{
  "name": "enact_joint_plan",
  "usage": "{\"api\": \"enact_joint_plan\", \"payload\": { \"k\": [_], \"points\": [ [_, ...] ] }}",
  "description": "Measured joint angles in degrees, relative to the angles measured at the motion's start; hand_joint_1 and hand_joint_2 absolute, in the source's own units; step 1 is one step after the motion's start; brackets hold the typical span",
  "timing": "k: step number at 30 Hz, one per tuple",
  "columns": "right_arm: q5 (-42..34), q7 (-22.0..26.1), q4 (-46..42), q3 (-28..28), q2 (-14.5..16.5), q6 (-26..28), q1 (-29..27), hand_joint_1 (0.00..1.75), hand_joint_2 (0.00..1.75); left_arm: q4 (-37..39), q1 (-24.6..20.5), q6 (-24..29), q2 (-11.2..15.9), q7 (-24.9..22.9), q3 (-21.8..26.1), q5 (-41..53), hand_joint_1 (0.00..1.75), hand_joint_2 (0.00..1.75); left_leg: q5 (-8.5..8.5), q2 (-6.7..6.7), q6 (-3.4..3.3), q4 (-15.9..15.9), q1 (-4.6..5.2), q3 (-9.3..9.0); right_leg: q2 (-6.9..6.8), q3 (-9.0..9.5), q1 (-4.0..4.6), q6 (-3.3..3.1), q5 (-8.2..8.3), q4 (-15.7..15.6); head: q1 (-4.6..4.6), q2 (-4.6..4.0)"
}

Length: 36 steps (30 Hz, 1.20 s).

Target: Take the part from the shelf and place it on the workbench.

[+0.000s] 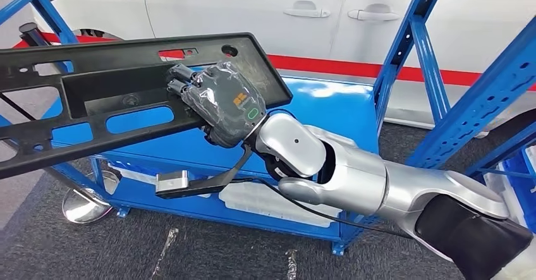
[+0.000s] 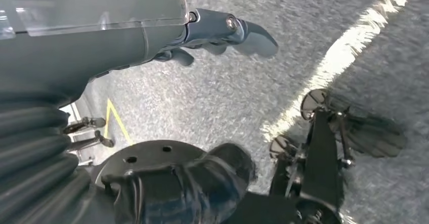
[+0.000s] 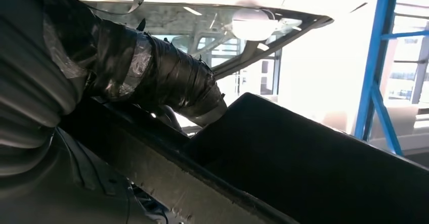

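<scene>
Right, from my seat the right arm (image 1: 379, 185) reaches in from the lower right of the head view, stretched forward and up across the frame, elbow low and wrist raised; the right hand (image 1: 218, 103) sits at its end, back of the hand toward the camera, fingers (image 1: 180, 81) curled over the edge of the part (image 1: 95, 97); I read that as a firm grip, the hand closed on it; in the right wrist view the taped thumb (image 3: 167, 82) presses against the dark body of the part, so the hold is from both sides. The part is a long black plastic panel with slots and cut-outs, held up in the air and tilted, its far end running off the left edge; it hangs above the blue shelf (image 1: 341, 109), not touching it that I can see. Blue shelf uprights (image 1: 411, 46) stand to the right, and a white car (image 1: 253, 8) fills the background. The left hand (image 2: 222, 32) hangs over grey floor (image 2: 227, 92); its fingers are apart and hold nothing.
</scene>
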State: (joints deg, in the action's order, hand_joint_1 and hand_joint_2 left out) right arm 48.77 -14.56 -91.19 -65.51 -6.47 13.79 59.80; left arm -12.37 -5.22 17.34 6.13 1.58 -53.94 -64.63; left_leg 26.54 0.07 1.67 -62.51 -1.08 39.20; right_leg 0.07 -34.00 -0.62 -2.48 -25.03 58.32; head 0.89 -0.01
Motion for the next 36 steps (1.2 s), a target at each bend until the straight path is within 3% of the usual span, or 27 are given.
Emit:
{"api": "enact_joint_plan", "payload": {
  "k": [2,3,4,5,7,9,10,12,13,14,15,17,18,19,20,21,22,23,25,26,28,29,31,33,34,36],
  "points": [
    [-0.01,0.00,0.00,0.00,0.00,-0.28,-0.05,1.75,1.75,0.00,-0.04,-0.01,-0.07,0.16,-0.13,0.01,0.00,1.75,5.37,0.00,0.48,-7.64,-0.09,2.12,-0.05,-1.45,0.06,-0.29,1.09,-0.05,-0.09,0.00],
    [-0.01,-0.01,0.00,0.00,0.00,-0.48,-0.08,1.75,1.75,0.00,-0.04,0.01,-0.08,0.22,-0.19,0.02,0.00,1.75,6.45,0.00,0.62,-10.38,-0.10,2.42,-0.04,-2.22,0.10,-0.27,1.64,0.00,-0.09,-0.01],
    [-0.02,-0.04,0.00,0.00,0.00,-0.65,-0.10,1.75,1.75,0.00,-0.05,0.03,-0.08,0.23,-0.25,0.02,0.00,1.75,6.24,-0.01,0.66,-11.26,-0.10,1.82,-0.03,-2.96,0.13,-0.22,2.17,0.06,-0.10,0.00],
    [-0.03,-0.10,0.00,0.00,0.00,-0.81,-0.10,1.75,1.75,0.00,-0.07,0.06,-0.08,0.23,-0.30,0.03,0.00,1.75,5.11,-0.01,0.61,-10.19,-0.10,0.18,-0.02,-3.71,0.14,-0.11,2.71,0.13,-0.09,-0.01],
    [-0.09,-0.33,-0.01,0.00,0.01,-1.02,-0.04,1.75,1.75,0.00,-0.25,0.11,-0.08,0.23,-0.41,0.10,0.00,1.75,2.98,-0.02,0.23,-3.03,-0.05,-5.62,0.00,-4.83,0.17,0.25,3.65,0.28,-0.10,0.00],
    [-0.14,-0.56,-0.02,0.01,0.00,-1.19,0.06,1.75,1.75,0.00,-0.45,0.17,-0.06,0.21,-0.53,0.20,0.00,1.75,2.97,-0.15,-0.36,3.83,0.27,-10.43,-0.12,-5.35,0.27,0.82,4.51,0.29,-0.01,0.00],
    [-0.14,-0.61,-0.02,0.02,-0.01,-1.27,0.10,1.75,1.75,0.00,-0.52,0.20,-0.05,0.19,-0.60,0.26,0.00,1.75,3.32,-0.24,-0.64,5.42,0.47,-11.24,-0.20,-5.41,0.30,1.15,4.95,0.17,-0.01,-0.01],
    [-0.16,-0.63,-0.01,0.04,-0.03,-1.50,0.17,1.75,1.75,0.00,-0.53,0.21,-0.07,0.11,-0.72,0.34,0.00,1.75,2.64,-0.26,-1.33,6.04,0.52,-10.85,-0.27,-5.48,0.32,1.84,5.76,-0.23,0.08,0.00],
    [-0.17,-0.64,-0.01,0.04,-0.05,-1.60,0.20,1.75,1.75,0.00,-0.56,0.21,-0.09,0.06,-0.76,0.37,0.00,1.75,2.12,-0.13,-1.72,6.28,0.42,-10.55,-0.20,-5.73,0.29,2.16,5.42,-0.05,0.10,0.00],
    [-0.18,-0.64,0.00,0.04,-0.08,-1.68,0.22,1.75,1.75,0.00,-0.56,0.22,-0.10,0.01,-0.78,0.37,0.00,1.75,1.44,0.04,-2.23,6.44,0.28,-10.13,-0.13,-6.22,0.29,2.40,3.91,1.00,0.27,0.00],
    [-0.19,-0.66,0.01,0.04,-0.11,-1.73,0.23,1.75,1.75,0.00,-0.55,0.22,-0.12,-0.05,-0.79,0.37,0.00,1.75,0.68,0.22,-2.68,6.56,0.16,-9.56,-0.06,-7.01,0.26,2.62,1.33,3.31,0.39,0.01],
    [-0.20,-0.68,0.00,0.04,-0.22,-1.80,0.20,1.75,1.75,0.00,-0.52,0.21,-0.12,-0.17,-0.79,0.37,0.00,1.75,-0.58,0.35,-3.23,6.45,0.26,-7.97,-0.02,-8.83,0.14,2.89,-4.71,10.63,0.67,0.00],
    [-0.20,-0.70,0.00,0.04,-0.30,-1.86,0.14,1.75,1.75,0.00,-0.50,0.19,-0.12,-0.31,-0.79,0.36,0.00,1.75,-1.13,0.36,-3.26,6.32,0.29,-7.14,-0.02,-9.45,0.10,3.02,-6.47,14.20,0.70,0.00],
    [-0.21,-0.75,0.01,0.03,-0.39,-1.95,0.07,1.75,1.75,0.00,-0.50,0.14,-0.11,-0.52,-0.79,0.36,0.00,1.75,-1.58,0.37,-3.22,6.11,0.30,-6.31,-0.03,-9.43,0.09,3.09,-6.81,16.42,0.70,0.00],
    [-0.23,-0.82,0.01,0.03,-0.49,-2.07,0.01,1.75,1.75,0.00,-0.50,0.09,-0.11,-0.80,-0.79,0.35,0.00,1.75,-1.96,0.37,-3.15,5.80,0.31,-5.49,-0.03,-8.53,0.08,3.09,-6.03,16.81,0.71,0.01],
    [-0.25,-0.91,0.01,0.03,-0.58,-2.19,-0.02,1.75,1.75,0.00,-0.50,0.04,-0.11,-1.08,-0.79,0.34,0.00,1.75,-2.25,0.37,-3.04,5.42,0.32,-4.71,-0.03,-6.66,0.09,2.99,-4.59,15.18,0.72,0.01],
    [-0.28,-1.02,0.01,0.03,-0.67,-2.31,-0.03,1.75,1.75,0.00,-0.50,-0.02,-0.11,-1.31,-0.79,0.35,0.00,1.75,-2.47,0.36,-2.92,4.97,0.31,-4.02,-0.02,-3.96,0.13,2.75,-3.19,11.79,0.72,0.01],
    [-0.31,-1.09,0.00,0.04,-0.73,-2.40,-0.02,1.75,1.75,0.00,-0.50,-0.08,-0.18,-1.47,-0.80,0.35,0.00,1.75,-2.67,0.34,-2.71,4.56,0.36,-3.42,0.00,-1.06,0.28,2.43,-2.80,7.71,0.70,0.01],
    [-0.37,-1.20,-0.02,0.04,-0.82,-2.51,-0.01,1.75,1.75,0.00,-0.51,-0.18,-0.28,-1.61,-0.81,0.37,0.00,1.75,-3.18,0.35,-2.14,4.06,0.39,-2.69,0.04,2.47,0.63,1.88,-3.22,1.80,0.69,0.01],
    [-0.40,-1.27,-0.02,0.04,-0.86,-2.55,0.00,1.75,1.75,0.00,-0.52,-0.19,-0.34,-1.64,-0.82,0.37,0.00,1.75,-3.57,0.35,-1.77,4.07,0.39,-2.49,0.05,2.88,0.82,1.70,-3.57,0.75,0.69,0.01],
    [-0.46,-1.43,-0.01,0.04,-0.93,-2.58,0.01,1.75,1.75,0.02,-0.44,-0.18,-0.36,-1.65,-0.85,0.37,0.00,1.75,-4.17,0.28,-1.08,4.26,0.32,-2.28,-0.04,2.47,0.68,1.22,-2.74,0.15,0.75,0.00],
    [-0.52,-1.50,-0.01,0.04,-0.94,-2.60,0.01,1.75,1.75,0.02,-0.38,-0.19,-0.39,-1.63,-0.89,0.36,0.00,1.75,-3.54,0.22,-0.74,3.91,0.26,-1.91,-0.11,2.19,0.52,0.91,-2.23,-0.14,0.71,0.00],
    [-0.69,-1.57,0.00,0.04,-0.94,-2.63,0.00,1.75,1.75,0.03,-0.31,-0.22,-0.48,-1.54,-0.96,0.36,0.00,1.75,0.48,0.14,-0.14,0.17,0.02,-0.43,-0.27,1.29,0.19,0.30,-1.09,-0.57,0.65,-0.01],
    [-0.85,-1.60,0.04,0.04,-0.94,-2.64,-0.12,1.75,1.75,0.04,-0.31,-0.26,-0.52,-1.38,-0.99,0.36,0.00,1.75,5.43,0.12,0.43,-6.83,-0.16,1.46,-0.30,0.05,0.17,0.07,-0.09,-0.54,0.64,-0.01],
    [-0.90,-1.63,0.09,0.04,-0.94,-2.63,-0.25,1.75,1.75,0.04,-0.33,-0.28,-0.52,-1.30,-0.99,0.36,0.00,1.75,6.57,0.12,0.67,-9.78,-0.24,1.92,-0.30,-0.60,0.15,0.13,0.37,-0.47,0.63,-0.01],
    [-1.01,-1.68,0.17,0.03,-0.94,-2.72,-0.51,1.75,1.75,0.04,-0.34,-0.39,-0.50,-1.21,-0.99,0.37,0.00,1.75,5.27,0.13,1.05,-10.54,-0.46,0.38,-0.30,-1.94,0.00,0.44,1.25,-0.22,0.64,0.01]
  ]
}}
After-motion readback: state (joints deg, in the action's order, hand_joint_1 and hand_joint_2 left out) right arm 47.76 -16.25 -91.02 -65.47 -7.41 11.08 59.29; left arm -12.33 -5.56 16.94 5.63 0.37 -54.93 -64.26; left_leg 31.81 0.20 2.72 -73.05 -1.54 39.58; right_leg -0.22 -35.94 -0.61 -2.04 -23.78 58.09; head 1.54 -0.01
